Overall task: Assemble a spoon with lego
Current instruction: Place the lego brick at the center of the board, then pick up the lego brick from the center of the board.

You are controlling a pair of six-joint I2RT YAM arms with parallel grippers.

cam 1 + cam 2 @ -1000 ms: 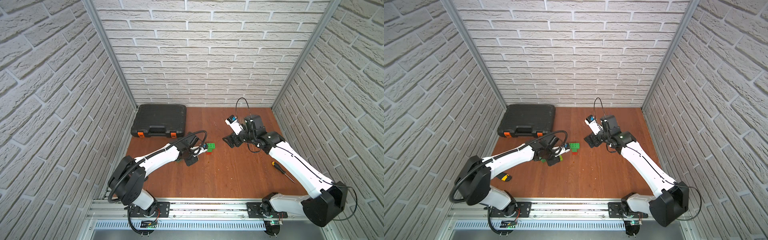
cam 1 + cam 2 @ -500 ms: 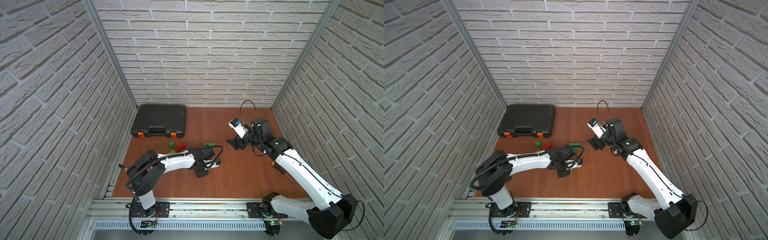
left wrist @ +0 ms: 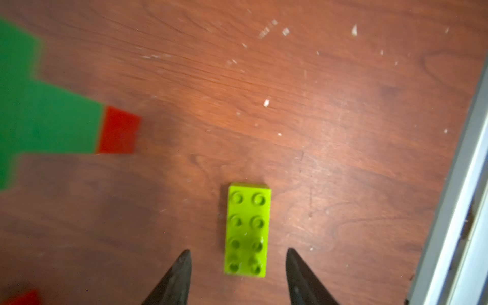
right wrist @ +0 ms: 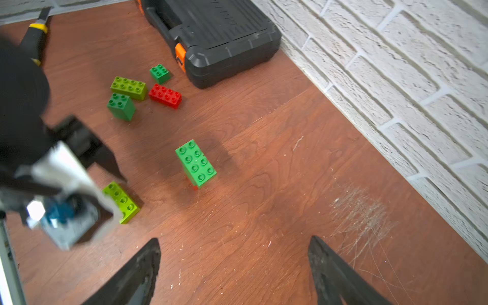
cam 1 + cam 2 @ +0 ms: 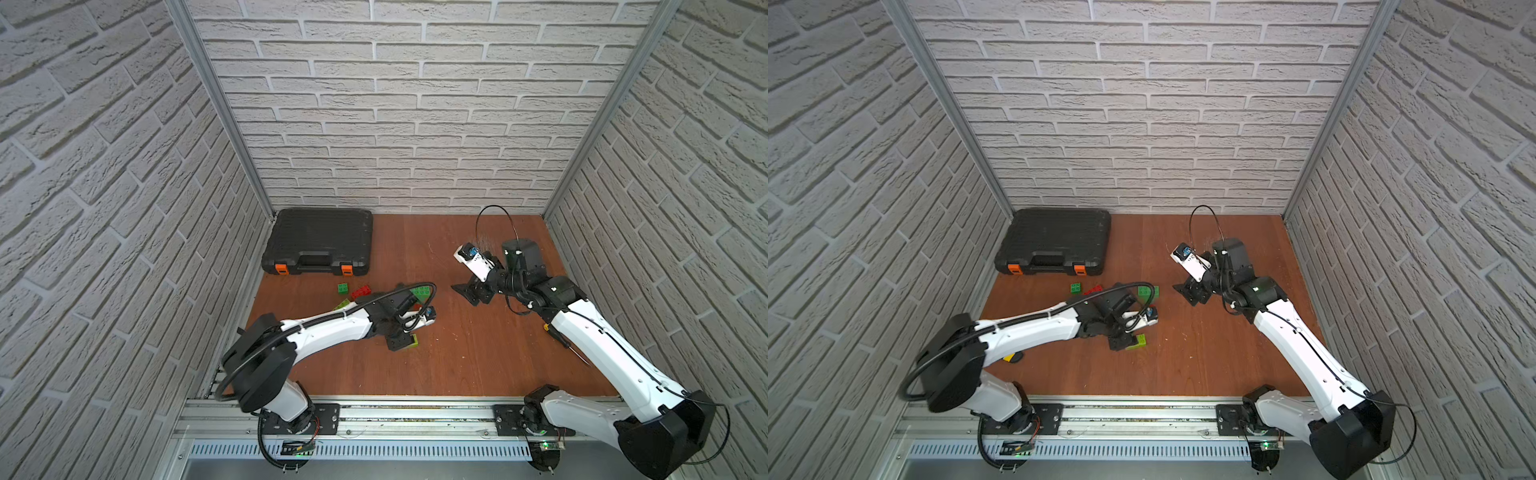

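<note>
Your stock on the scratched wood-grain table [image 4: 264,148]: glossy studded plastic, six items. Spoon [image 4: 196,163], part-built, green oblong over red, upright mid-table. Lime brick [image 3: 247,229], eight studs, flat between the parted jaws of your left gripper [image 3: 237,250], which grips nothing. Second lime brick [image 4: 128,87], red brick [image 4: 165,95], tall green square [image 4: 121,105] and low green square [image 4: 160,73] lie near the ribbed black toolcase [image 4: 214,39]. Right gripper [image 4: 234,237] spread wide, empty.

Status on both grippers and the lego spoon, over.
Left gripper open, straddling lime plastic oblong brick. Right gripper open, empty. Green-and-red part-built spoon standing apart. No obstruction.

Left jaws moved toward front rail [image 5: 415,411], now parted astride lime brick [image 3: 247,229].
</note>
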